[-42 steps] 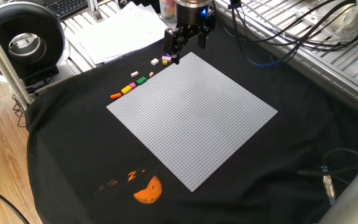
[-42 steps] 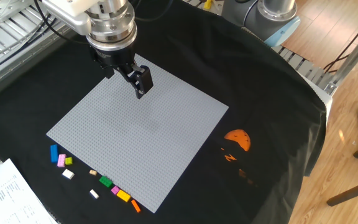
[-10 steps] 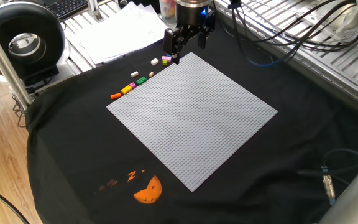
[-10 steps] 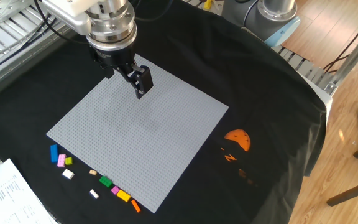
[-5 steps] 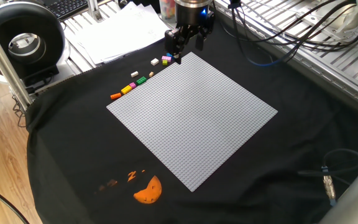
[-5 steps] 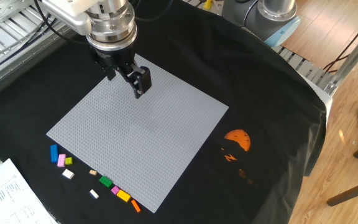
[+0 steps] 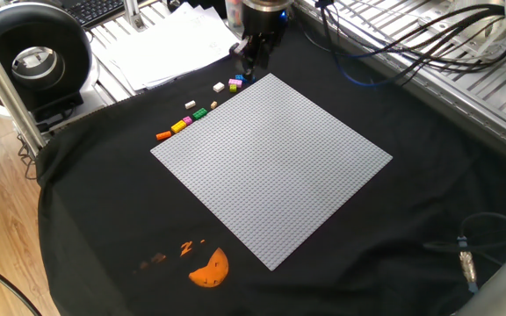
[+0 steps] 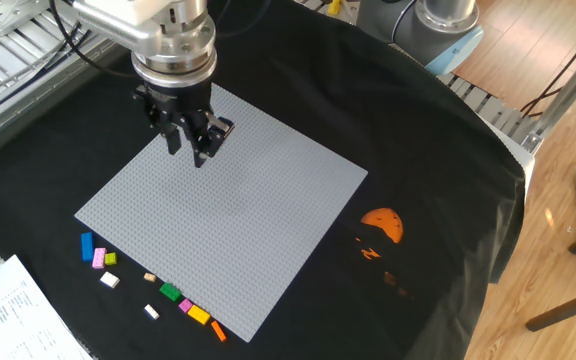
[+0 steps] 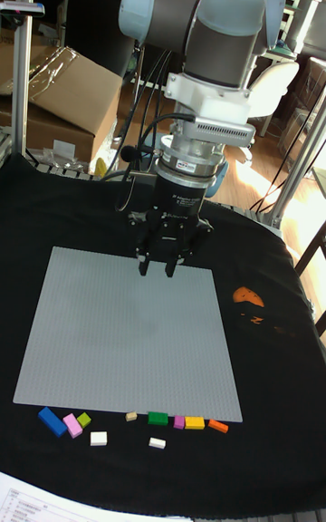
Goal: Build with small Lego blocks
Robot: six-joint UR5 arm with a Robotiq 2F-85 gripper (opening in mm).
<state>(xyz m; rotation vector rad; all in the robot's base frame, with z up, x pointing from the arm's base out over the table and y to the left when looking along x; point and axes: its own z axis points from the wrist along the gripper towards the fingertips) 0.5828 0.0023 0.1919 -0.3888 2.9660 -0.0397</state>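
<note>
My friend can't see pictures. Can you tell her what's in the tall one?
A big grey robot arm hangs its gripper, fingers a little apart and holding nothing, above a large grey studded baseplate on a black cloth. Tiny Lego blocks in blue, pink, green, white, tan, yellow and orange lie in a loose row along the plate's near edge.

arm joints: fat rounded silver-grey housings, pale blue end caps (clearest in the tall fixed view)
wrist flange: white block with a slotted vent strip, silver ribbed ring below
hand (image 9: pixel 159 266): black body, two dark slim fingers (image 8: pixel 199 148), small blue light near its top in one fixed view
cables: black leads looping off the wrist
markings: small label on the black collar, too small to read
</note>
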